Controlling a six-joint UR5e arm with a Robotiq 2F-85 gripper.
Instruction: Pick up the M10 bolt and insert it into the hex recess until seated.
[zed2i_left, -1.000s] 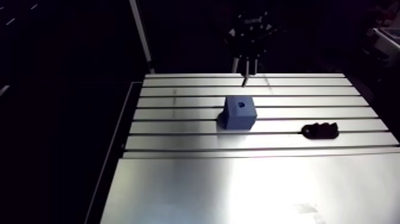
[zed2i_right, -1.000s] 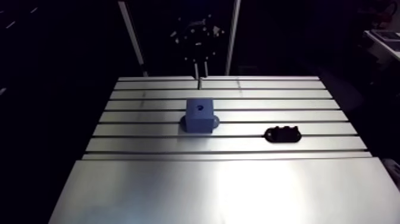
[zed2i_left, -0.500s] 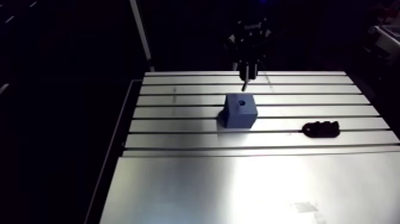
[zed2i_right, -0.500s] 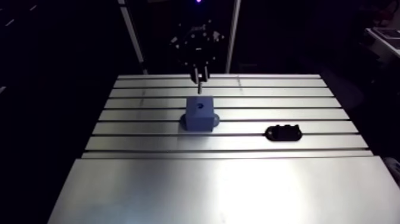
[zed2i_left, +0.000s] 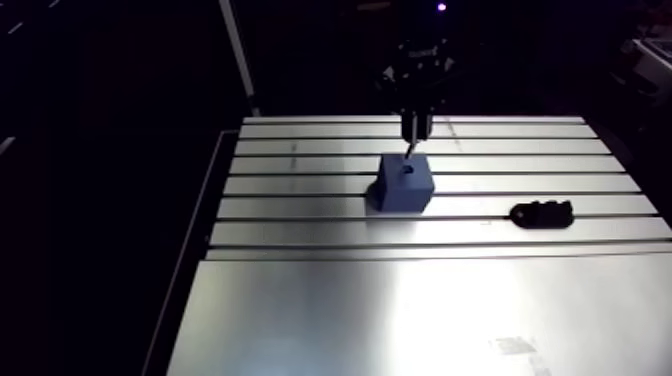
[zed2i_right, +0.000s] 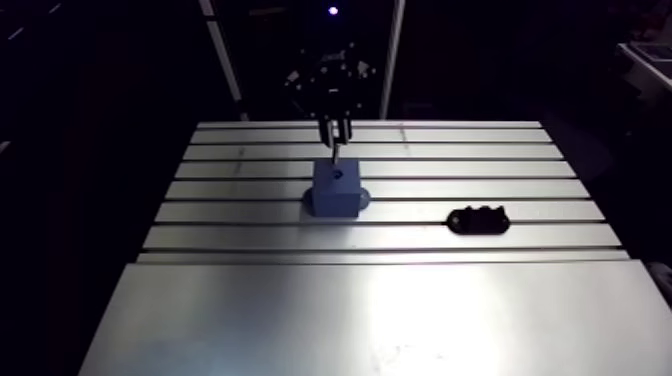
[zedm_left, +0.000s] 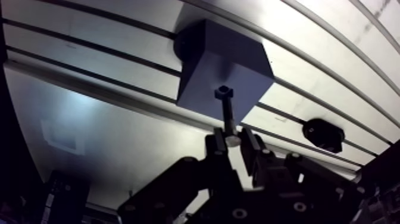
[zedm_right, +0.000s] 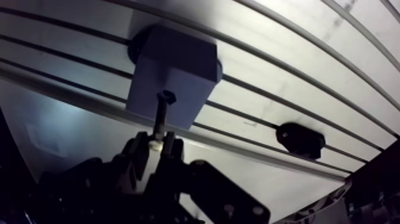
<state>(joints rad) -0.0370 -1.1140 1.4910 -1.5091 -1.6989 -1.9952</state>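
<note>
A blue block (zed2i_left: 405, 185) with a hex recess (zed2i_left: 409, 169) in its top face stands near the middle of the slotted table (zed2i_left: 300, 300). My gripper (zedm_left: 233, 140) is shut on the M10 bolt (zedm_left: 227, 113), holding it by the head with the shank pointing down. In the wrist view the bolt's tip hangs just above the block (zedm_left: 223, 68), over its top face. In the arm view the gripper (zed2i_left: 414, 125) sits directly above the block, with the bolt tip close to the hex recess.
A black holder piece (zed2i_left: 540, 212) lies on the table to the right of the block; the wrist view shows this holder (zedm_left: 323, 134) beside the gripper. Table slots run left to right, and a smooth plate (zed2i_left: 420, 320) covers the near part.
The gripper with the bolt has come forward from the table's far edge to right above the block, and lower. The block and the black holder have stayed put.
</note>
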